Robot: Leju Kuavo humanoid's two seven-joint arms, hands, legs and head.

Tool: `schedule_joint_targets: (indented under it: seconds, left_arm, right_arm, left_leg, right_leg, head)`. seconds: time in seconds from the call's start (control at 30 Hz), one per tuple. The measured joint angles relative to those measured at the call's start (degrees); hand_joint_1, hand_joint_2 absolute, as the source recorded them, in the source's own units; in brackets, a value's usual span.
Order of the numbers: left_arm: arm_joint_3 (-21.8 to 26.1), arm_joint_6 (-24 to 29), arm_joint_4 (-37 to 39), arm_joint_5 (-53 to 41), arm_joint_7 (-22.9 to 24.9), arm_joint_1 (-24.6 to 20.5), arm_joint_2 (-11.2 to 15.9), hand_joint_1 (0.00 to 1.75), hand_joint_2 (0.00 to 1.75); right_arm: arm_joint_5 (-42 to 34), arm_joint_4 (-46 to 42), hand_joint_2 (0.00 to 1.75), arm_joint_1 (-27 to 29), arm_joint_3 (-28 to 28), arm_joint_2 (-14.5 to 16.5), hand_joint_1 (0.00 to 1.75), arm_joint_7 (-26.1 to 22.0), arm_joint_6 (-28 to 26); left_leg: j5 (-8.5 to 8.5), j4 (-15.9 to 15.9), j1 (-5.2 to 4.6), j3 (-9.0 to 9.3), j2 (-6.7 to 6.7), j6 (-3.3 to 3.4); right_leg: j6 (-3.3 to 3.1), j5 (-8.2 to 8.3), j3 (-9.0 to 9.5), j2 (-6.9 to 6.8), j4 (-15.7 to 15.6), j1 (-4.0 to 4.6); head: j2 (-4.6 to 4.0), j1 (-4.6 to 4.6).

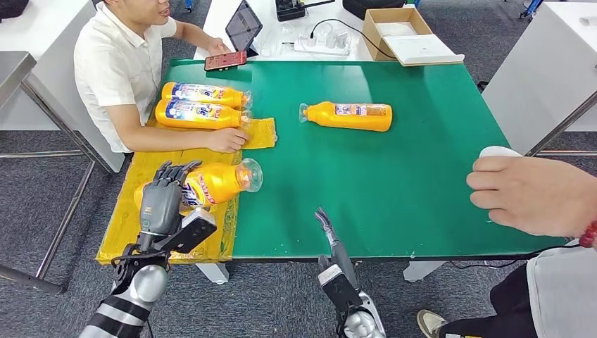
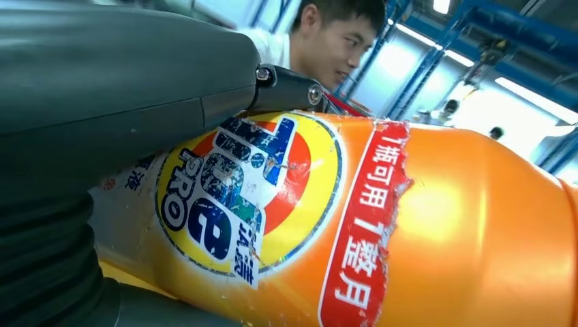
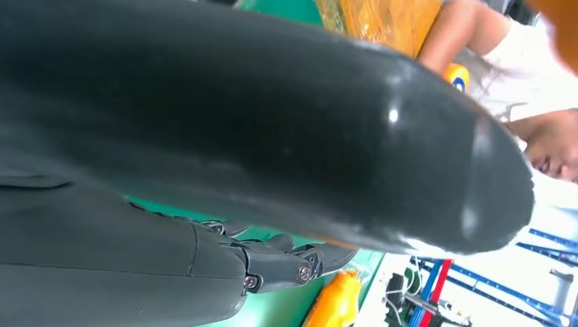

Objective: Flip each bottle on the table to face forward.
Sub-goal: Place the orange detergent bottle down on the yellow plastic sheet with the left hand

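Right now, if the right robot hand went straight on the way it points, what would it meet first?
Probably the lone orange bottle lying on the green table; the right robot hand points up-table over bare mat, though depth is unclear.

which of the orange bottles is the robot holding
The bottle on the yellow sheet, gripped by the left hand. The others lie untouched farther back.

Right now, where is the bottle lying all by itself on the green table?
In the head view, the lone orange bottle lies on its side at the far middle of the green table, right of the two bottles near the seated person.
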Motion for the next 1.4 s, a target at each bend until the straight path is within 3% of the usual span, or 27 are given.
schedule_joint_targets:
  seconds: [0.23,0.47,0.6,0.67,0.7,0.8,0.83,0.87,1.2,1.4]
  left_arm:
    - [-0.2,0.1,12.2,-7.6,4.6,-6.2,0.1,1.75,1.75]
    - [-0.3,-1.7,33.7,-14.4,9.4,-14.6,-1.0,1.75,1.75]
    - [-0.3,-2.8,41.3,-15.2,10.5,-18.0,-1.7,1.71,1.75]
    - [-0.3,-4.2,43.7,-14.6,10.3,-19.5,-2.1,1.52,1.75]
    - [-0.3,-5.2,44.6,-14.0,9.9,-20.1,-2.2,1.32,1.75]
    - [-0.1,-8.8,46.4,-11.8,8.2,-21.5,-2.4,0.36,1.75]
    - [0.0,-10.1,46.7,-11.2,7.7,-21.8,-2.4,0.13,1.75]
    - [0.1,-11.1,47.0,-10.6,7.3,-22.1,-2.4,0.0,1.75]
    - [1.7,-21.6,47.0,-2.8,0.8,-23.0,-2.7,0.0,1.75]
    - [1.8,-24.5,42.0,2.4,-4.4,-20.7,-2.8,0.0,1.75]
  right_arm:
    - [0.1,0.1,0.0,-0.2,-1.4,1.1,0.0,0.0,0.3]
    - [0.7,2.3,0.0,-1.7,-1.5,3.0,0.0,0.0,1.5]
    - [0.7,3.8,0.0,-2.2,-1.4,3.7,0.0,-0.1,1.7]
    - [0.4,4.5,0.0,-2.4,-1.4,3.8,0.0,-0.1,1.7]
    - [0.3,4.8,0.0,-2.4,-1.4,3.9,0.0,-0.1,1.7]
    - [0.0,5.7,0.0,-2.5,-1.5,4.0,0.0,-0.1,1.7]
    - [0.0,6.0,0.0,-2.5,-1.4,4.0,0.0,-0.1,1.7]
    - [-0.1,6.2,0.0,-2.5,-1.4,4.0,0.0,-0.1,1.7]
    - [-0.4,8.4,0.0,-3.1,-1.4,4.0,0.0,-0.2,1.7]
    - [-0.9,9.4,0.0,-3.3,-1.5,3.9,0.0,-0.2,1.3]
  left_leg:
    - [0.02,0.0,0.0,0.0,0.03,-0.03]
    - [0.04,0.0,0.0,0.01,0.03,-0.04]
    - [0.04,0.0,0.0,0.07,-0.21,-0.04]
    - [0.03,0.0,0.0,0.18,-0.3,-0.05]
    - [0.03,0.0,0.0,0.24,-0.31,-0.06]
    - [0.04,0.0,-0.01,0.43,-0.3,-0.07]
    - [0.04,0.0,-0.01,0.5,-0.3,-0.08]
    - [0.05,0.0,-0.01,0.57,-0.3,-0.09]
    - [0.09,0.0,-0.01,0.85,-0.53,-0.11]
    - [0.11,0.0,-0.02,0.84,-0.57,-0.08]
  right_leg:
    - [-0.01,0.01,0.0,0.01,0.0,0.0]
    - [0.0,0.02,0.0,0.01,0.0,-0.01]
    - [-0.01,-0.01,0.15,-0.1,0.0,-0.01]
    - [-0.04,-0.05,0.29,-0.2,0.0,-0.02]
    - [-0.05,-0.07,0.36,-0.23,0.0,-0.02]
    - [-0.07,-0.07,0.52,-0.25,0.0,-0.01]
    - [-0.07,-0.07,0.58,-0.24,0.0,-0.01]
    - [-0.07,-0.07,0.64,-0.25,0.0,-0.01]
    - [-0.08,-0.09,1.0,-0.38,0.0,-0.02]
    - [-0.07,-0.08,0.98,-0.43,0.0,-0.03]
  head:
    - [0.0,0.0]
    - [0.0,-0.01]
    - [0.0,-0.01]
    - [0.0,-0.01]
    - [0.0,-0.01]
    - [0.0,-0.02]
    - [0.0,-0.02]
    - [0.0,-0.02]
    - [0.0,-0.01]
    - [0.0,-0.01]
